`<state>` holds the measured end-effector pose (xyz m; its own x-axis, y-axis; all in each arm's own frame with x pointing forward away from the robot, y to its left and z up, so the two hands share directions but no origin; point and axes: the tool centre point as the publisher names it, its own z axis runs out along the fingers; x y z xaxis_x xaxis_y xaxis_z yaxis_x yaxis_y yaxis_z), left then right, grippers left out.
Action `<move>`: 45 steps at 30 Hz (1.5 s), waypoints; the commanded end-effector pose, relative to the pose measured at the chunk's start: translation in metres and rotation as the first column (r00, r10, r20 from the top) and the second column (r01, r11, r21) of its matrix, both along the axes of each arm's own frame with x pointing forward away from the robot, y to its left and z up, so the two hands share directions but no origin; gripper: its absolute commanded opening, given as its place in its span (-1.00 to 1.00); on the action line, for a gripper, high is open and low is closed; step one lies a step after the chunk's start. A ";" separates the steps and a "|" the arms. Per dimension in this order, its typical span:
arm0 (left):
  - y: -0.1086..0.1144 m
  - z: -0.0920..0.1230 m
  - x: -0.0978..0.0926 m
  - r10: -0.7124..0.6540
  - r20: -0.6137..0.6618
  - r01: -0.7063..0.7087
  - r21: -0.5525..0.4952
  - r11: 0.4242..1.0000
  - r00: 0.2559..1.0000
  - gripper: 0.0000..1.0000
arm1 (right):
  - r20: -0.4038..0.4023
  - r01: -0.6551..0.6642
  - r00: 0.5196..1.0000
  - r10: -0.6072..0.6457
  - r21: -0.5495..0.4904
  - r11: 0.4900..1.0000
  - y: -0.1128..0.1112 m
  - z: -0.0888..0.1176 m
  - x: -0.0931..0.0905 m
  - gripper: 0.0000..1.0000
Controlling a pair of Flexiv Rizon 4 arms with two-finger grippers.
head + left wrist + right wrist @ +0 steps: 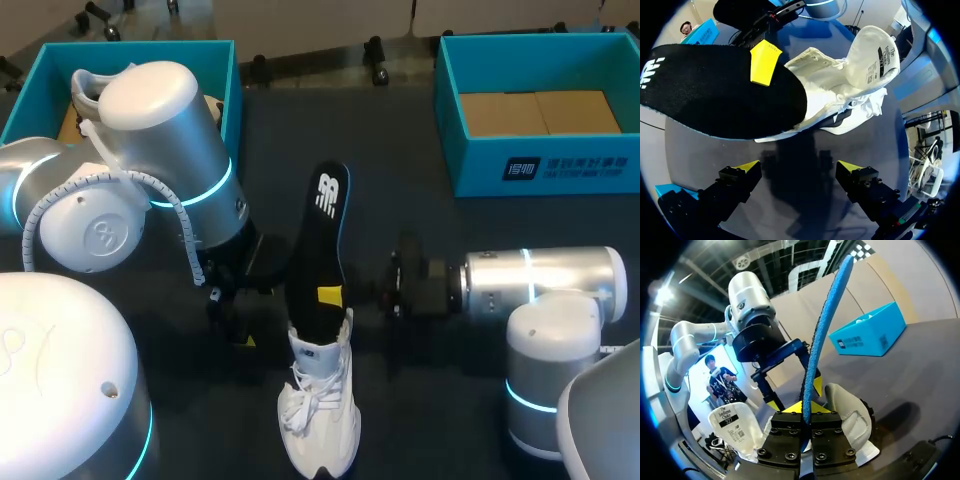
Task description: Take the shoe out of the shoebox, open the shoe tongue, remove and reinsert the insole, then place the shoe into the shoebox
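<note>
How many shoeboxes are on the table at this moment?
2. The left shoebox stands at the table's far left corner, partly covered by the left arm. The right shoebox stands at the far right corner. Neither is fully hidden.

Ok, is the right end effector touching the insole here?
Touching. The right wrist view shows the right end effector shut on the insole, with one yellow-tipped finger pressing against each face.

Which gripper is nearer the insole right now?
Right. The right gripper is shut on the insole, pinching it just above the shoe. The left gripper is open and apart from it, low beside the shoe.
</note>
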<state>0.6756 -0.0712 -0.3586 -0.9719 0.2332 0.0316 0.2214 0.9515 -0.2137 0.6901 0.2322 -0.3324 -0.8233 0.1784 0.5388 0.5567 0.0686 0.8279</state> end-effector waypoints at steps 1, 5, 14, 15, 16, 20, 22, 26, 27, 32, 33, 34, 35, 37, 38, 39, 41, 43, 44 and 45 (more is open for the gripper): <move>0.000 -0.001 0.000 0.000 0.001 0.000 0.001 1.000 1.000 1.00 | 0.003 0.001 1.000 -0.001 0.005 1.000 0.004 -0.007 -0.003 -1.00; 0.000 -0.001 0.000 0.000 0.001 0.000 0.001 1.000 1.000 1.00 | 0.004 0.003 1.000 -0.003 0.010 1.000 0.005 -0.010 -0.007 -1.00; 0.000 -0.001 0.000 0.000 0.001 0.000 0.001 1.000 1.000 1.00 | -0.028 0.008 1.000 -0.008 0.012 1.000 0.009 -0.015 -0.017 -1.00; 0.000 -0.001 0.000 0.000 0.001 0.000 0.001 1.000 1.000 1.00 | -0.038 0.006 0.999 -0.005 0.011 1.000 0.010 -0.016 -0.018 -1.00; 0.000 -0.001 0.000 0.000 0.001 0.000 0.001 1.000 1.000 1.00 | -0.044 -0.006 0.999 0.007 0.012 1.000 0.011 -0.017 -0.019 -1.00; 0.000 -0.001 0.000 0.000 0.001 0.000 0.001 1.000 1.000 1.00 | -0.074 -0.020 0.997 0.020 0.010 1.000 0.013 -0.021 -0.021 -1.00; 0.000 -0.001 0.000 0.000 0.001 0.000 0.001 1.000 1.000 1.00 | -0.083 -0.022 0.996 0.023 0.010 1.000 0.013 -0.024 -0.022 -1.00; 0.000 -0.001 0.000 0.000 0.001 0.000 0.001 1.000 1.000 1.00 | -0.101 -0.034 0.994 0.035 0.012 0.999 0.012 -0.026 -0.023 -1.00; 0.000 -0.001 0.000 0.000 0.001 0.000 0.001 1.000 1.000 1.00 | -0.108 -0.032 0.994 0.033 0.008 0.999 0.012 -0.027 -0.023 -1.00; 0.000 -0.001 0.000 0.000 0.001 0.000 0.001 1.000 1.000 1.00 | -0.092 -0.038 0.995 0.038 0.010 0.999 0.011 -0.023 -0.023 -1.00; 0.000 -0.001 0.000 0.000 0.001 0.000 0.001 1.000 1.000 1.00 | -0.091 -0.037 0.995 0.038 0.010 0.999 0.011 -0.022 -0.023 -1.00; 0.000 -0.001 0.000 0.000 0.001 0.000 0.001 1.000 1.000 1.00 | -0.084 -0.038 0.996 0.039 0.009 0.999 0.011 -0.021 -0.023 -1.00; 0.000 -0.001 0.000 0.000 0.001 0.000 0.001 1.000 1.000 1.00 | -0.077 -0.040 0.996 0.041 0.010 0.999 0.012 -0.020 -0.022 -1.00; 0.000 -0.001 0.000 0.000 0.001 0.000 0.001 1.000 1.000 1.00 | -0.072 -0.044 0.996 0.044 0.008 0.999 0.012 -0.018 -0.022 -0.67; 0.000 -0.001 0.000 0.000 0.001 0.000 0.001 1.000 1.000 1.00 | -0.064 -0.048 0.997 0.048 0.009 0.999 0.012 -0.017 -0.021 -0.62; 0.000 -0.001 0.000 0.000 0.001 0.000 0.001 1.000 1.000 1.00 | -0.063 -0.048 0.997 0.049 0.009 0.999 0.012 -0.016 -0.021 -0.58; 0.000 -0.001 0.000 0.000 0.001 0.000 0.001 1.000 1.000 1.00 | -0.057 -0.049 0.997 0.049 0.008 0.999 0.012 -0.015 -0.021 -0.47; 0.000 -0.001 0.000 0.000 0.001 0.000 0.001 1.000 1.000 1.00 | -0.052 -0.050 0.997 0.050 0.008 0.999 0.011 -0.014 -0.021 -0.53; 0.000 -0.001 0.000 0.000 0.001 0.000 0.001 1.000 1.000 1.00 | -0.045 -0.051 0.998 0.051 0.009 0.999 0.011 -0.013 -0.021 -0.54; 0.000 -0.001 0.000 0.000 0.001 0.000 0.001 1.000 1.000 1.00 | -0.041 -0.053 0.998 0.053 0.008 0.999 0.012 -0.012 -0.020 -0.55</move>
<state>0.6757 -0.0713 -0.3586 -0.9719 0.2332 0.0317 0.2213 0.9515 -0.2136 0.6693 0.2420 -0.3436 -0.8077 0.1317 0.5748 0.5872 0.0911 0.8043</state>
